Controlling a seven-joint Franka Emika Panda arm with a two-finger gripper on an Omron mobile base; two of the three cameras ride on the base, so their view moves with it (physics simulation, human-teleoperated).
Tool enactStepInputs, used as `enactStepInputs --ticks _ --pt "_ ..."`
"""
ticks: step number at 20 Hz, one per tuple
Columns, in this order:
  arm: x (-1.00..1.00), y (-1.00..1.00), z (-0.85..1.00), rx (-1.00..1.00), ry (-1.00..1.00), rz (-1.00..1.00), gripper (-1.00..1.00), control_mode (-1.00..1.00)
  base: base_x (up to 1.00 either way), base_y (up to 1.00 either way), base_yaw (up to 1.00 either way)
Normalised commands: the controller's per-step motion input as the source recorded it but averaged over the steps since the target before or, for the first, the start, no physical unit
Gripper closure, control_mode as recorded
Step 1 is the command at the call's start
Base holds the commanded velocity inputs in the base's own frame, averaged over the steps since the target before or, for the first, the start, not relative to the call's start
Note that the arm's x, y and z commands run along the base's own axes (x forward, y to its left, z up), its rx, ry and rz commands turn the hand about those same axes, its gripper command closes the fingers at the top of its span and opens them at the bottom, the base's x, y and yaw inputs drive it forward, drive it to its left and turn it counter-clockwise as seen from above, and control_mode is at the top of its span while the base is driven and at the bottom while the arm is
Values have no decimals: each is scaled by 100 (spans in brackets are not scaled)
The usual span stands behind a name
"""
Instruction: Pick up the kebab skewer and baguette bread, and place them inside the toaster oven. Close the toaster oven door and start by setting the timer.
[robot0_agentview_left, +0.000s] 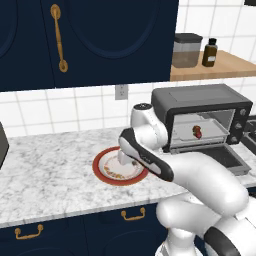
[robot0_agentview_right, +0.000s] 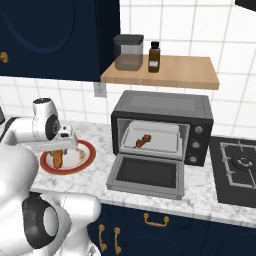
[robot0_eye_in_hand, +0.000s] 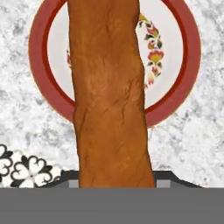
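The baguette bread (robot0_eye_in_hand: 109, 96), a long orange-brown loaf, runs straight up from between my fingertips over the red-rimmed plate (robot0_eye_in_hand: 175, 87). My gripper (robot0_agentview_right: 59, 150) is shut on the baguette bread (robot0_agentview_right: 58, 159) just above the plate (robot0_agentview_right: 82, 157), left of the toaster oven (robot0_agentview_right: 160, 105). From the left base view the gripper (robot0_agentview_left: 121, 161) points down onto the plate (robot0_agentview_left: 102, 167). The kebab skewer (robot0_agentview_right: 144, 140) lies on the tray inside the toaster oven (robot0_agentview_left: 200, 97). The toaster oven door (robot0_agentview_right: 147, 175) hangs open, flat over the counter.
A wooden shelf (robot0_agentview_right: 175, 72) above the oven carries a jar (robot0_agentview_right: 128, 51) and a brown bottle (robot0_agentview_right: 154, 57). A stove burner (robot0_agentview_right: 240, 165) lies right of the oven. Dark blue cabinets (robot0_agentview_left: 100, 40) hang over the marble counter (robot0_agentview_left: 50, 170).
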Motion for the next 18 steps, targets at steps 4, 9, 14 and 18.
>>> enactStepInputs --ticks 4,9,14,18 --pt "-78 -100 64 -17 -12 45 100 -100 0 0 0" --pt "-35 -100 65 -10 -10 41 100 -100 0 0 0" --pt "-3 -100 69 -1 -3 35 100 -100 0 0 0" --pt "24 -100 46 0 0 17 100 -100 0 0 0"
